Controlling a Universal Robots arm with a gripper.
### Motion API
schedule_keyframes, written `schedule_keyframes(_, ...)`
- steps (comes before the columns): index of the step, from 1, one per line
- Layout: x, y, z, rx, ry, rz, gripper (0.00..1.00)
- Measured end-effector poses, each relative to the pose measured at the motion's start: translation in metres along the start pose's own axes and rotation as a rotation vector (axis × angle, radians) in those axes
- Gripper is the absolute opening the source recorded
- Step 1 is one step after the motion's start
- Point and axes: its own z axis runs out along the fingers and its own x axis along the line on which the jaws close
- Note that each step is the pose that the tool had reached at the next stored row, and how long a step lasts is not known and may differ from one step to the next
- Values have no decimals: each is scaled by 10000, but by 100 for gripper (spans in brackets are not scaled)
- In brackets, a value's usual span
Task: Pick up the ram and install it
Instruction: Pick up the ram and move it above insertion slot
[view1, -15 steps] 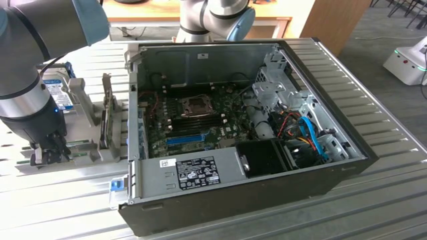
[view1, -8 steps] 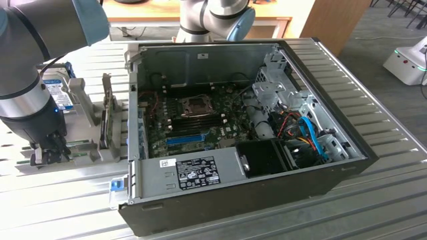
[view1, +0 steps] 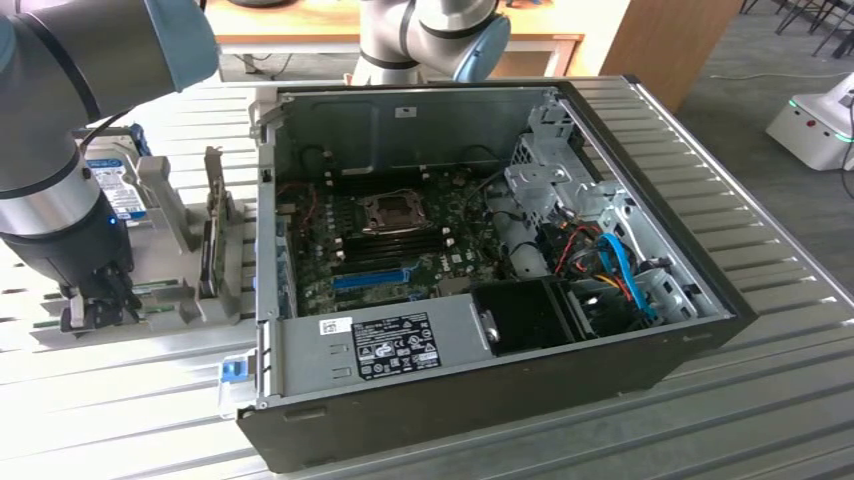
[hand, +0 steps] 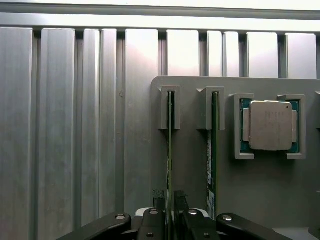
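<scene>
Down at the exterior view's left, on the slatted metal table (view1: 134, 420), over a grey holder (hand: 192, 170). Straddling the ram (hand: 170, 150) with the tool (hand: 170, 212): spread narrowly, fingers (hand: 159, 205) on either side of the stick's thin edge, close to both faces but not plainly pressing them. Seated on edge in the slot nearest the holder's rim, upright, not yet lifted. Just beside it, in the neighbouring slot, a second stick (hand: 214, 145) of the same kind, likewise on edge. Further along the same holder, lying flat in a square pocket, a silver processor chip (hand: 270, 125). Behind the arm (view1: 54, 160) in the exterior view, standing upright, a hard drive (view1: 118, 190) with a blue label. In the middle of the table, well apart from the tool, an open computer case (view1: 467, 410), side panel off, showing the green motherboard (view1: 427, 250) with its bare processor socket (view1: 394, 210) and a long blue slot (view1: 371, 278)
</scene>
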Motion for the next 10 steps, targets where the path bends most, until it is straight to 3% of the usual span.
schedule_keyframes(6, 0, 0, 0, 0, 0, 0, 20)
schedule_keyframes(7, 0, 0, 0, 0, 0, 0, 14)
schedule_keyframes(10, 0, 0, 0, 0, 0, 0, 12)
